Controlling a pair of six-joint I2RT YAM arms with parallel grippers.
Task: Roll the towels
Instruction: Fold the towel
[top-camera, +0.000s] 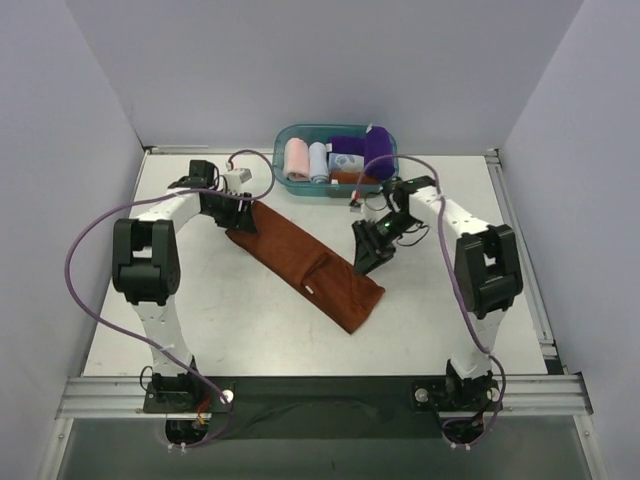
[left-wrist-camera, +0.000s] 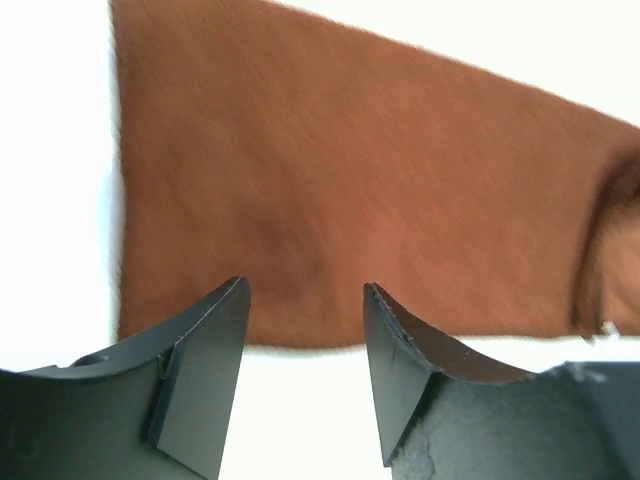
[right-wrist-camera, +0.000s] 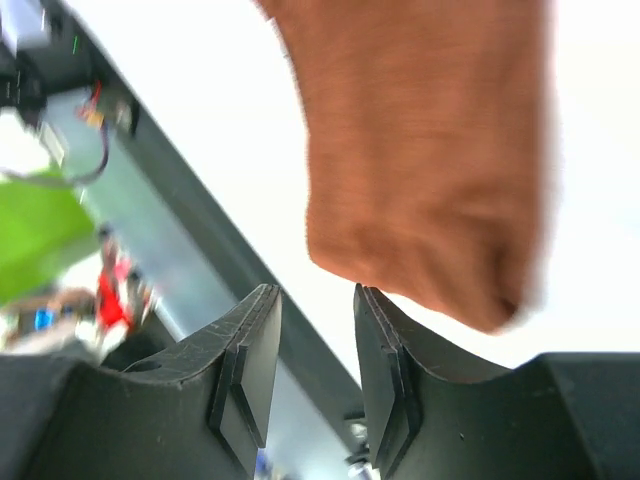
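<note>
Our left gripper (left-wrist-camera: 305, 290) stands with jaws parted and empty, just short of the far-left end of the rust-brown towel (left-wrist-camera: 330, 180). Our right gripper (right-wrist-camera: 317, 292), parted more narrowly and also empty, hovers near the opposite end. The towel lies as a folded strip running diagonally from the table's far-left toward its near-right, so we judge a roll would travel along that axis. The purple towel (top-camera: 365, 150) sits in the teal bin (top-camera: 283, 140) at the far edge. Plain grey walls enclose the white table (top-camera: 250, 330).
</note>
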